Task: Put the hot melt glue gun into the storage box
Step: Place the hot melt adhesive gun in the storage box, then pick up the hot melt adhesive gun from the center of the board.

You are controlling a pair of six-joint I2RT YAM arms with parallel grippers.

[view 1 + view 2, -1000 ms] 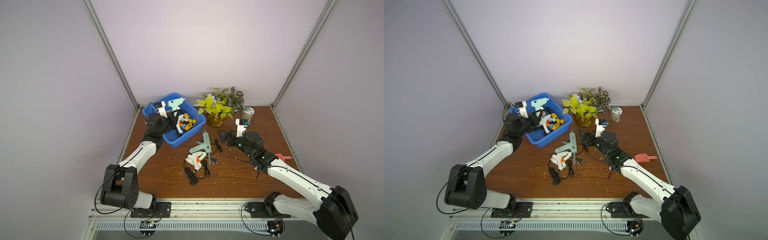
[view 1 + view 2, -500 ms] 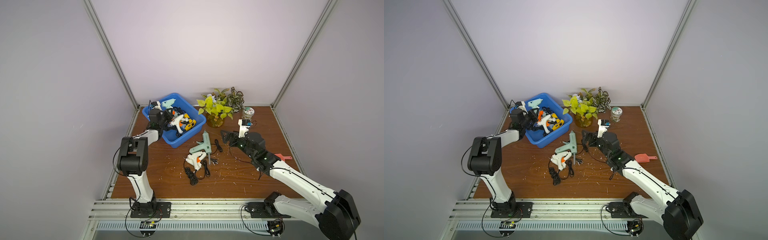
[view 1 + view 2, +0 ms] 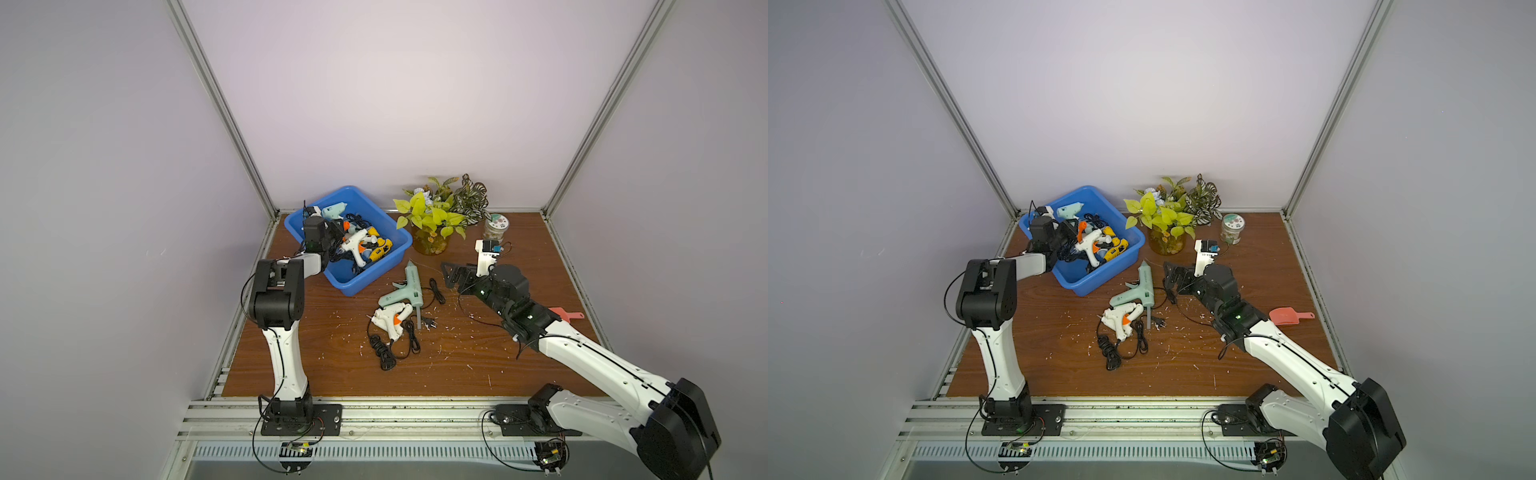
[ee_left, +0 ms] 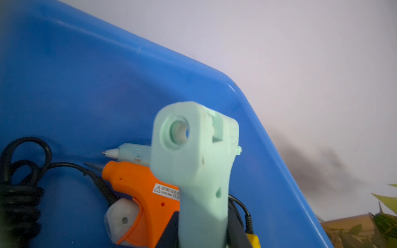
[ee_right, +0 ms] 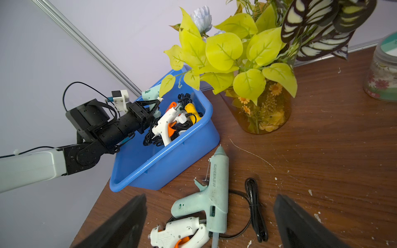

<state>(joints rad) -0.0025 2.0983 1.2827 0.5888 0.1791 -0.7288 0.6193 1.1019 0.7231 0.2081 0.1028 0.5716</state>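
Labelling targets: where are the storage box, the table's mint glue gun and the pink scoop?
storage box (image 3: 382, 270), top view, outer wall
mint glue gun (image 3: 413, 286), top view, barrel
pink scoop (image 3: 1283, 316), top view, bowl

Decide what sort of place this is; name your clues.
Probably a robot test cell: two arms bolted to a rail, plain walls around a wooden table, glue guns beside a storage box.

a robot lab test cell: plain lilac wall panels (image 3: 374, 104) in aluminium framing (image 3: 223, 112), left arm (image 3: 284, 353) and right arm (image 3: 590, 357) bolted to a slotted rail (image 3: 395, 419) fronting a wooden tabletop (image 3: 457, 374).
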